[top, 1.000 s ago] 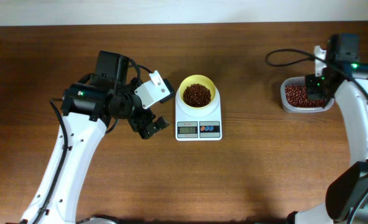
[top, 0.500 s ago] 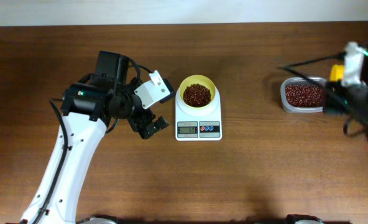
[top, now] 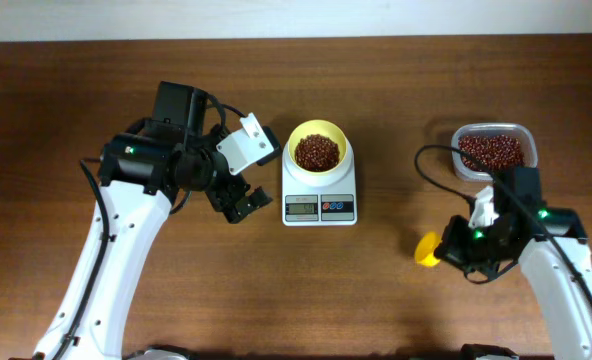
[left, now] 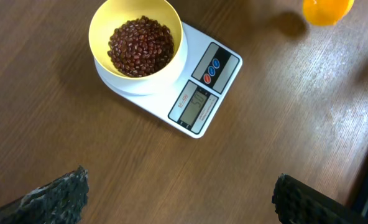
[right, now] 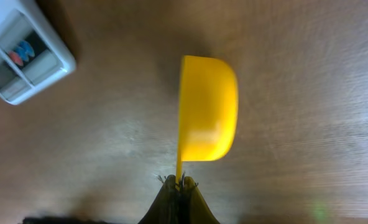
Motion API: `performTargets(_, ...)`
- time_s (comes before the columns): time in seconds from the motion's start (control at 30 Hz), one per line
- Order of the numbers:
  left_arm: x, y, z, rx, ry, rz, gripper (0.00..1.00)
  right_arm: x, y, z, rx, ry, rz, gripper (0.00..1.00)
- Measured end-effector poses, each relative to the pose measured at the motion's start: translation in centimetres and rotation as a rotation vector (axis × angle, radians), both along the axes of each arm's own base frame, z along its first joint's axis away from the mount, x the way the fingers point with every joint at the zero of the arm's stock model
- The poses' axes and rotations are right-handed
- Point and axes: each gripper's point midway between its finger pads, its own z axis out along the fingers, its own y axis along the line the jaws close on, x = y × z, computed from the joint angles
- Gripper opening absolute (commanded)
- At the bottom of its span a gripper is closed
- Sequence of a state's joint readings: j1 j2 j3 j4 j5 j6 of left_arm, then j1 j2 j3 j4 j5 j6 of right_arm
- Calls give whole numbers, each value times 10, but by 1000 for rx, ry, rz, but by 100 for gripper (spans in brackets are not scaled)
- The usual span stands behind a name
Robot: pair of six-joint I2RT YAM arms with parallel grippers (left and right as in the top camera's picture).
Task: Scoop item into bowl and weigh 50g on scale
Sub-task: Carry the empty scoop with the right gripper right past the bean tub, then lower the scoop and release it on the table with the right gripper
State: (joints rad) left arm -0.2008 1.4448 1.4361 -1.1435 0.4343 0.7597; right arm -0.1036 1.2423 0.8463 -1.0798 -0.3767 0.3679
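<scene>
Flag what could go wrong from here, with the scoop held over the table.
1. The right gripper pinches the yellow scoop only by its thin handle, and the scoop looks rolled on its side; it may twist and spill any load.
2. The bowl of beans sits toward the back of the scale; a bump from the scoop could shift it and upset the reading.
3. The open left gripper hovers well above the scale's height and could nudge it only if lowered.
</scene>
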Motion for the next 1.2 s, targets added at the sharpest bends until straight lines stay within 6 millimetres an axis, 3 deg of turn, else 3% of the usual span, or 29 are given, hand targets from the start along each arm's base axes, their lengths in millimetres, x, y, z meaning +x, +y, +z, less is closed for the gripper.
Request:
performTargets(0.1, 0, 0, 0, 0, 0, 0, 99, -10, 3, -12, 16, 34, 1, 5)
performTargets(0.13, 0, 0, 0, 0, 0, 0, 99, -9, 4, -12, 20, 30, 1, 14)
performTargets(0.17, 0, 0, 0, 0, 0, 0, 99, -10, 3, -12, 22, 33, -3, 31)
performTargets(0.33, 0, 0, 0, 0, -1, 0, 99, -21, -3, -13, 19, 87, -31, 71)
performTargets(0.37, 0, 0, 0, 1, -1, 0, 99, -28, -6, -14, 0, 118, -41, 97)
performTargets(0.77, 0, 0, 0, 0, 0, 0, 99, -30, -52, -25, -261, 157, -168, 99)
performTargets(0.97, 0, 0, 0, 0, 0, 0, 99, 11, -70, -22, -337, -10, -215, 99)
performTargets(1.03, 0, 0, 0, 0, 0, 0, 99, 16, -80, -19, -395, -31, -230, 99)
performTargets(1.2, 0, 0, 0, 0, 0, 0, 99, 30, -93, 6, -463, -81, -243, 99)
